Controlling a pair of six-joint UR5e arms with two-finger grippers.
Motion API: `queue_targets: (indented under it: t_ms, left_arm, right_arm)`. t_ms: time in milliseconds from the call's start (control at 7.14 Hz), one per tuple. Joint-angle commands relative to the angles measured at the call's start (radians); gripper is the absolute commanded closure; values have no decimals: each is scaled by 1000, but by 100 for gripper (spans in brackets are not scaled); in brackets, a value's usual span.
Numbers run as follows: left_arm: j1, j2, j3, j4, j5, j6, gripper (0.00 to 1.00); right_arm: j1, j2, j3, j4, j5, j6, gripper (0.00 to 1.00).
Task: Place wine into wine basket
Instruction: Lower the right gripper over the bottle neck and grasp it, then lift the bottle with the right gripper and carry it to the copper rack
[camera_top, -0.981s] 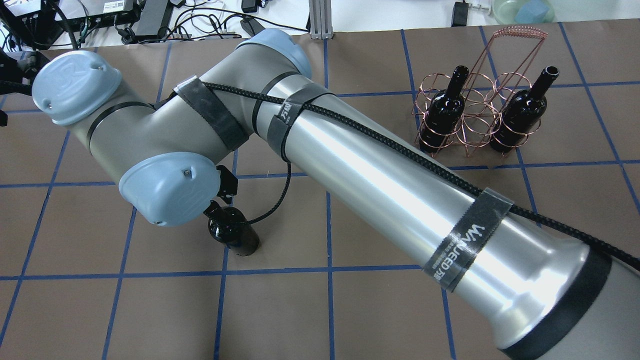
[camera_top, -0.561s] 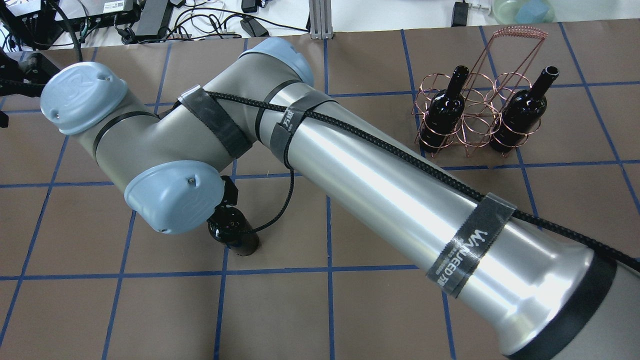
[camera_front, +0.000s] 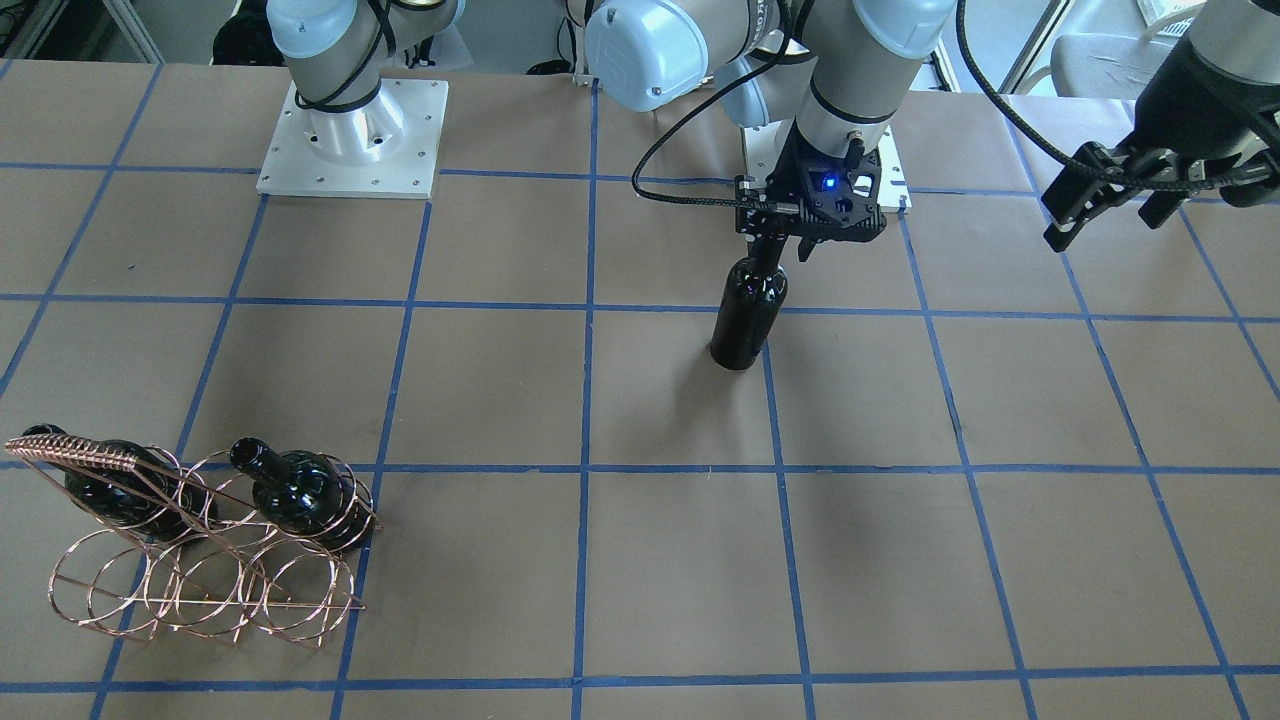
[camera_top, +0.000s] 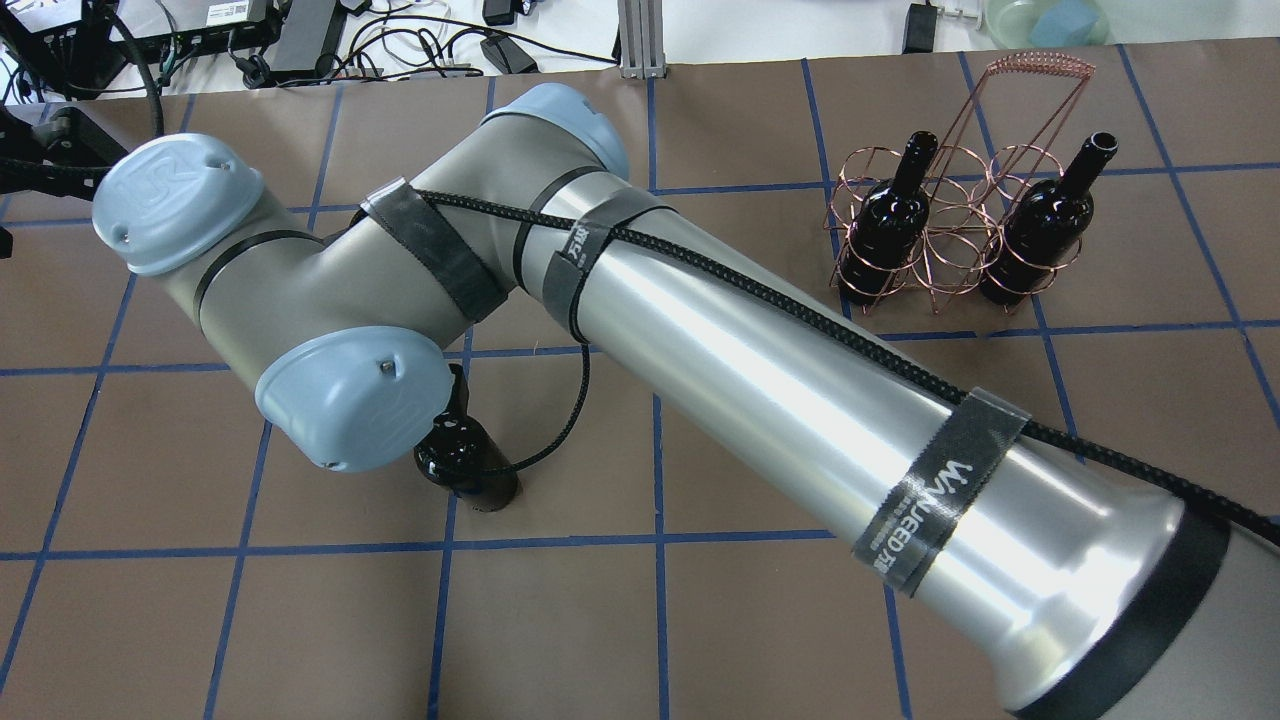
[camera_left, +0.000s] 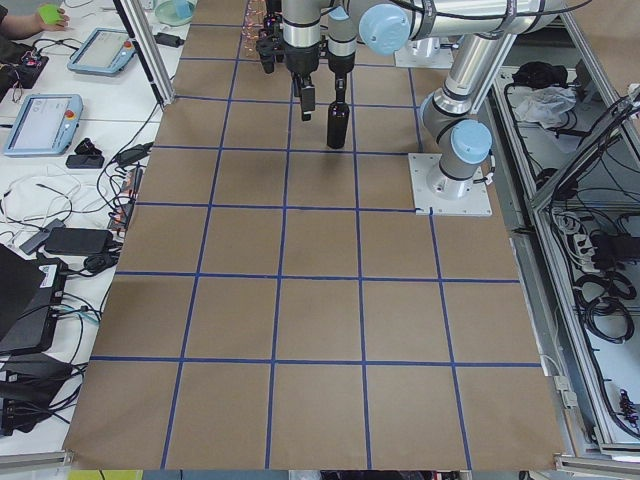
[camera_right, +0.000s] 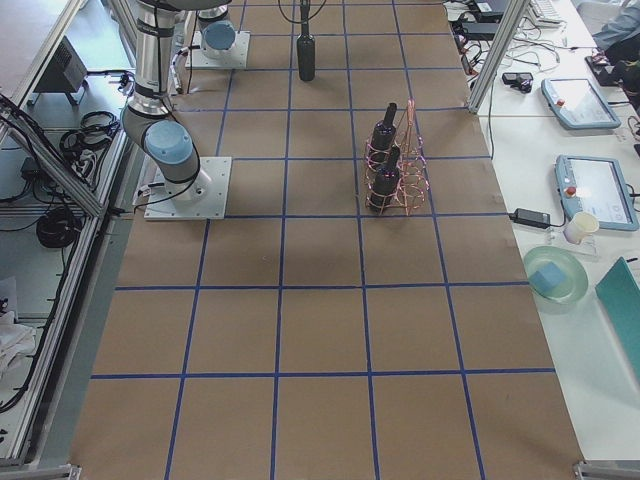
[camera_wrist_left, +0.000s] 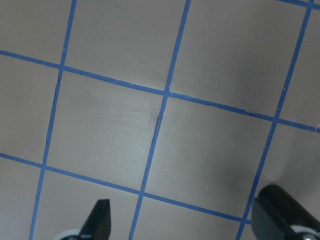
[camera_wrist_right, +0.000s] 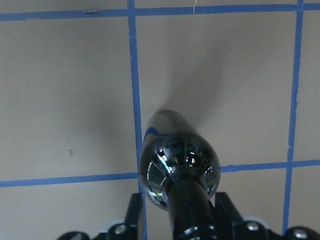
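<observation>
The wine (camera_front: 745, 320) stands upright on the table (camera_front: 900, 450), well to the robot's left of the wine basket (camera_front: 200, 590), its neck between the right hand's (camera_wrist_right: 178, 210) parted fingers (camera_wrist_right: 223, 202), while the left hand (camera_wrist_left: 190, 215) hangs spread apart.

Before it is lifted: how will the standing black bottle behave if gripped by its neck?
The wine looks like glossy glass: probably slippery, breakable. Tall on a narrow base, it may tip if nudged.
</observation>
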Motion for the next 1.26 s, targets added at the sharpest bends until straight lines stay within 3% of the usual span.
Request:
queue_targets:
  t_ms: [0, 280, 561, 1121]
  left_arm:
    - [0, 1, 1, 1, 1, 1, 0]
    - [0, 1, 1, 4, -5, 1, 0]
    - [0, -1, -1, 4, -4, 1, 0]
    - [14, 4, 1, 4, 4, 1, 0]
  right_arm:
    - [-1, -7, 23, 1, 0, 0, 87]
    - [-7, -44, 48, 1, 1, -2, 93]
    - [-62, -105, 49, 12, -5, -17, 93]
    - [-328, -412, 161, 232, -20, -324, 100]
